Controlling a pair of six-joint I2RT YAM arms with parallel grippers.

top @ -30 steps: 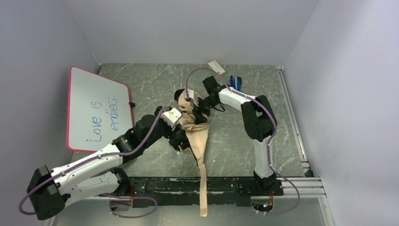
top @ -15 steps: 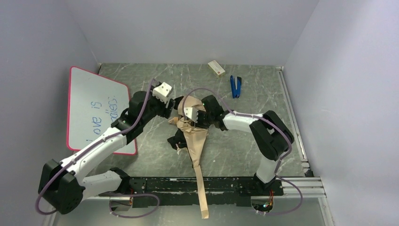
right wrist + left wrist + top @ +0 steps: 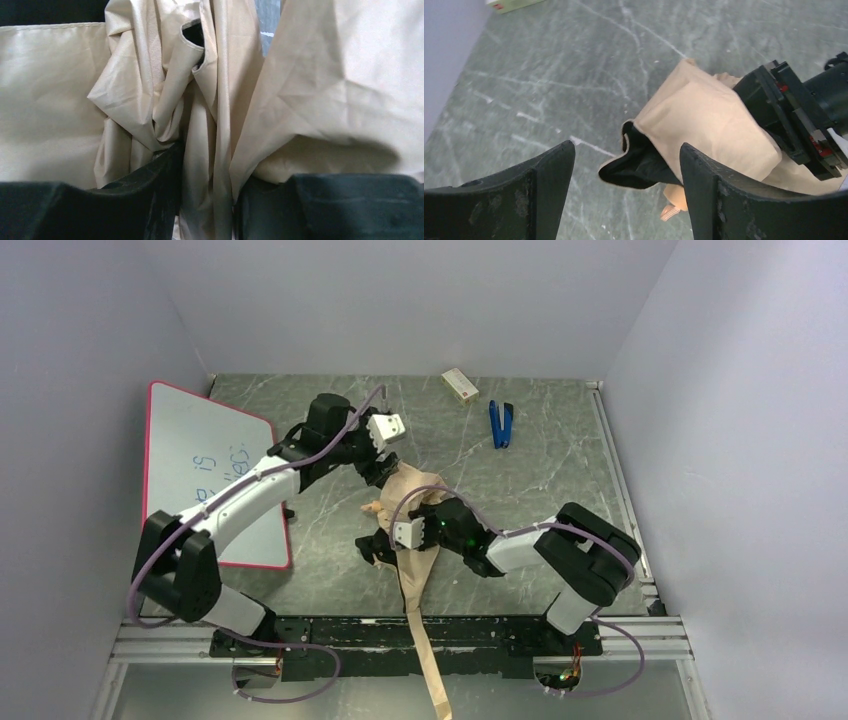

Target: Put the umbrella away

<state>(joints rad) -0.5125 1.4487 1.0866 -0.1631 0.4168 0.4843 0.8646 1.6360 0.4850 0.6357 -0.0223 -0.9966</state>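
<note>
The umbrella [image 3: 415,502] lies collapsed mid-table as crumpled tan fabric with black lining. Its long tan strap [image 3: 428,660] trails over the near rail. My left gripper [image 3: 383,472] is open and empty, hovering just beyond the umbrella's far end. In the left wrist view the left gripper [image 3: 626,146] frames a fabric flap [image 3: 694,115] and the tan handle knob [image 3: 676,197]. My right gripper [image 3: 388,540] lies low at the umbrella's near part. In the right wrist view the right gripper [image 3: 207,170] is shut on a fold of umbrella fabric [image 3: 210,125].
A pink-framed whiteboard [image 3: 210,470] lies at the left, partly under my left arm. A small white box [image 3: 459,383] and a blue tool [image 3: 500,423] lie at the far edge; the box also shows in the left wrist view [image 3: 514,4]. Metal rails [image 3: 620,625] run along the near and right edges.
My left arm left the umbrella's near-left side and swung to its far end, open. My right gripper moved from the far end toward me with the fabric; the strap slid farther over the edge.
</note>
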